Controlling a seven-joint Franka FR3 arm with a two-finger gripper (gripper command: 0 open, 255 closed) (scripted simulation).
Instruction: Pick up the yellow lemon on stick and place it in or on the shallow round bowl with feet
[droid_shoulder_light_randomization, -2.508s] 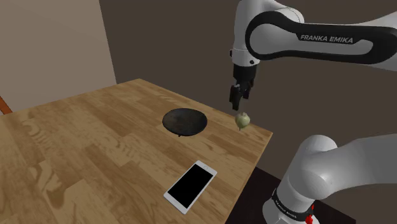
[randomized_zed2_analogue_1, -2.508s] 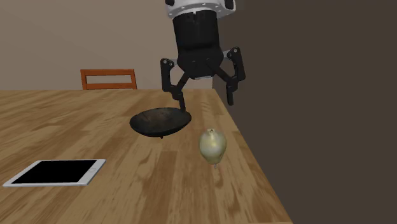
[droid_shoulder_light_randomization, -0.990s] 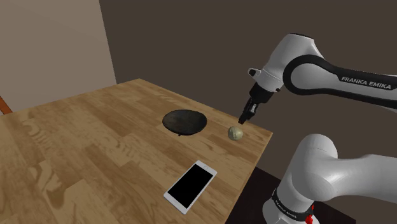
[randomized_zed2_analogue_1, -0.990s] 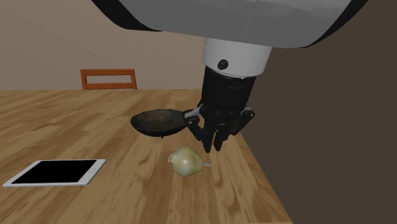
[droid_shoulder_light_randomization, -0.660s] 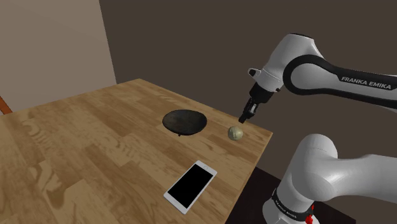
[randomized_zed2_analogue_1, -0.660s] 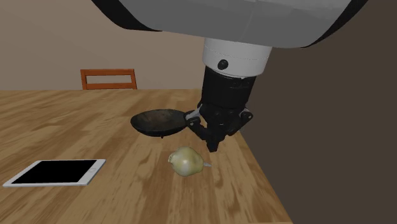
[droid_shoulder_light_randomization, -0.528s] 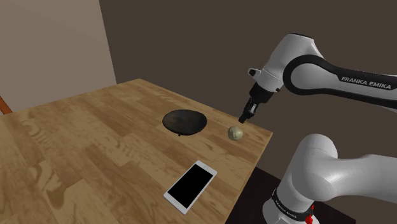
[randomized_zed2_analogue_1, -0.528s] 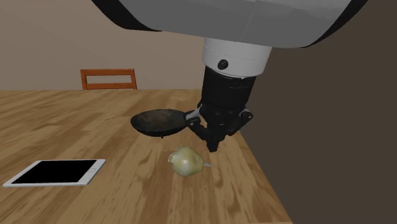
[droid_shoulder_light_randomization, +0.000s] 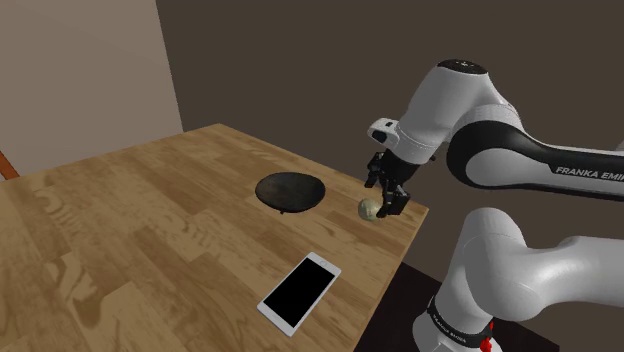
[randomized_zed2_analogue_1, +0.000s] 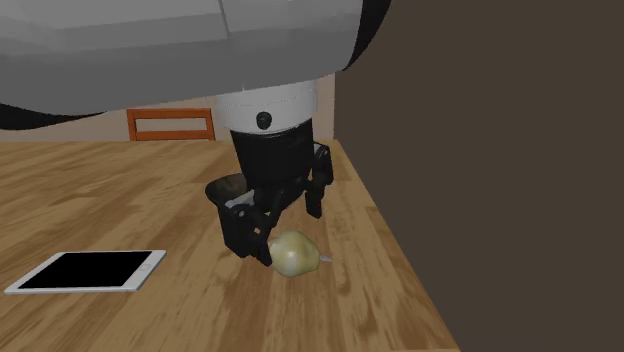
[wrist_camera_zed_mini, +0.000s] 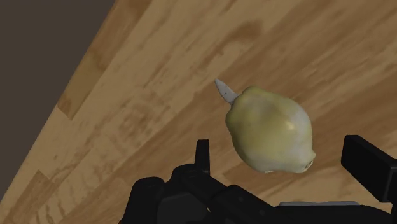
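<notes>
Yellowish lemon lies sideways near the table edge; the gripper, fingers spread, straddles it, apparently for grasping.

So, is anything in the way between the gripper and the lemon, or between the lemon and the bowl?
Nothing visible. The gripper has its open fingers either side of the lemon, which lies on the wooden table. Bare tabletop runs from it to the dark bowl. The phone lies off that path.
</notes>
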